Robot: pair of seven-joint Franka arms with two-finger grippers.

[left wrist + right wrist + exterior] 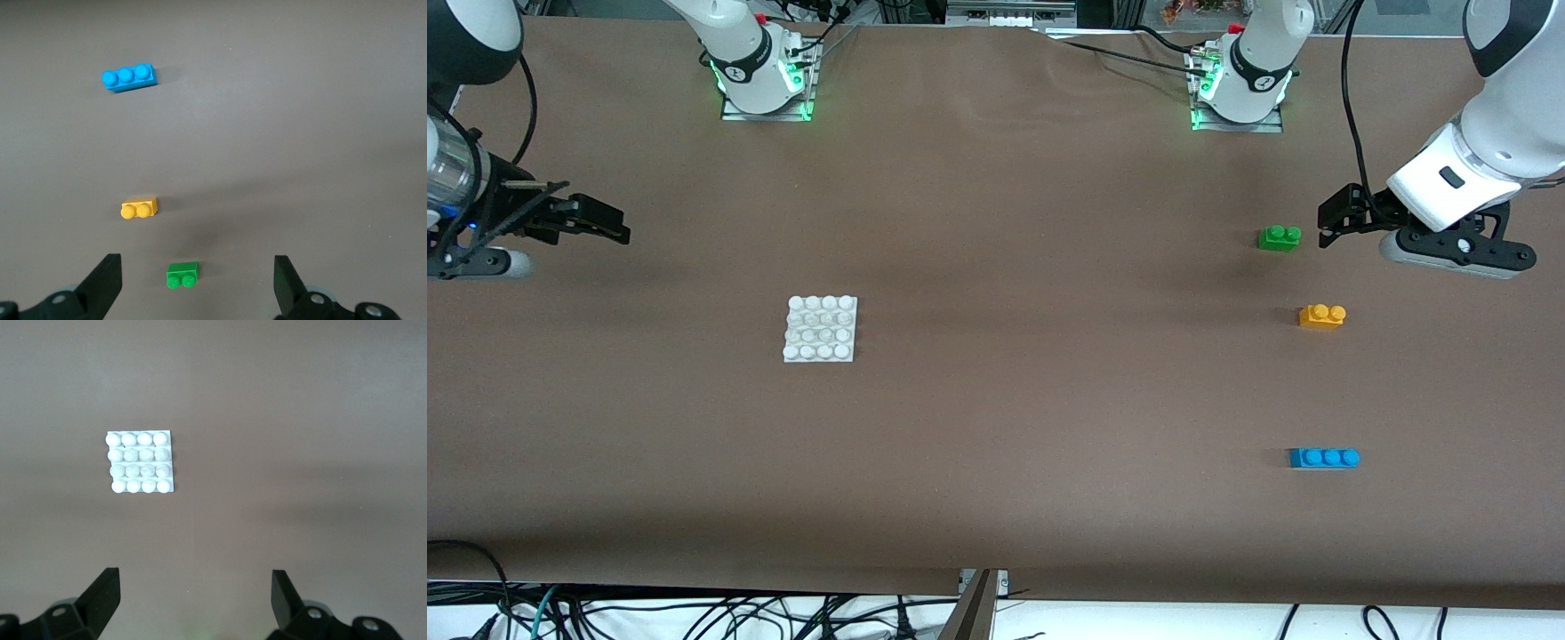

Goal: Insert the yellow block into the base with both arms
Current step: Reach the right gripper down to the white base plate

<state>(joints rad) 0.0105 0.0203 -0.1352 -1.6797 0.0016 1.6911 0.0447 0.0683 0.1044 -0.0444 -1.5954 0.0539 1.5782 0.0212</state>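
Nearest the front camera, the blue brick [1324, 458] is lying at six o'clock of the yellow block [1322, 316] on the counter [996, 427]. Light, stiff and smooth, it is probably wanting a pinch across its flat sides. At twelve o'clock the green brick [1280, 237] is crowding my left gripper [1334, 222], hovering beside it, fingers spread. The base [821, 329] is sitting well apart toward my right gripper [600, 222], hovering empty, fingers spread.

The left arm's black two-finger gripper [197, 283] hangs over the brown table [300, 133] with its fingers [103, 280] spread wide and holding nothing. On the table below sits a small green plastic two-stud brick [182, 275], and near it lies the small orange-yellow plastic two-stud block [139, 209]. A longer blue plastic three-stud brick [129, 77] rests well apart from both.
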